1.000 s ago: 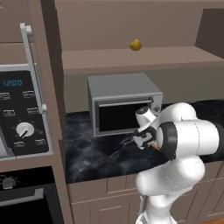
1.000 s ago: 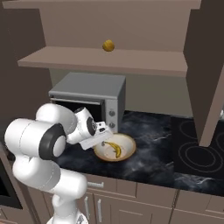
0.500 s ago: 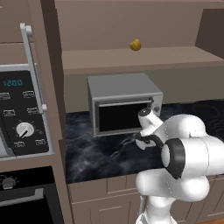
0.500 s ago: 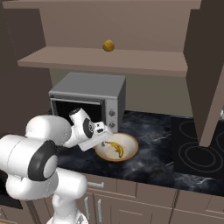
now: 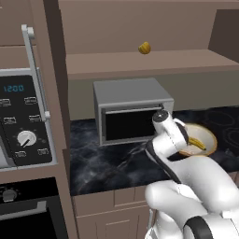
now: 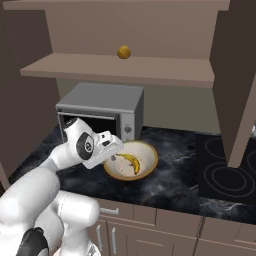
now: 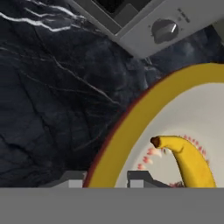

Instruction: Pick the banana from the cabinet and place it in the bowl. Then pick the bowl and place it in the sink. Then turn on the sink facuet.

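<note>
In the right base view, the gripper left of centre pinches the bowl rim, one finger on either side. The banana lies inside at centre, long axis running upper left to lower right. The forearm has swung lower since a second ago; bowl and banana have moved up a little.

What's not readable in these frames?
- Bowl: left base view, near side hidden behind the arm.
- Banana: hand view, far end cut off at the bottom edge.
- Hand: hand view, fingertips straddle the bowl rim; contact unclear.
- Sink, faucet: beyond the frame edges.
</note>
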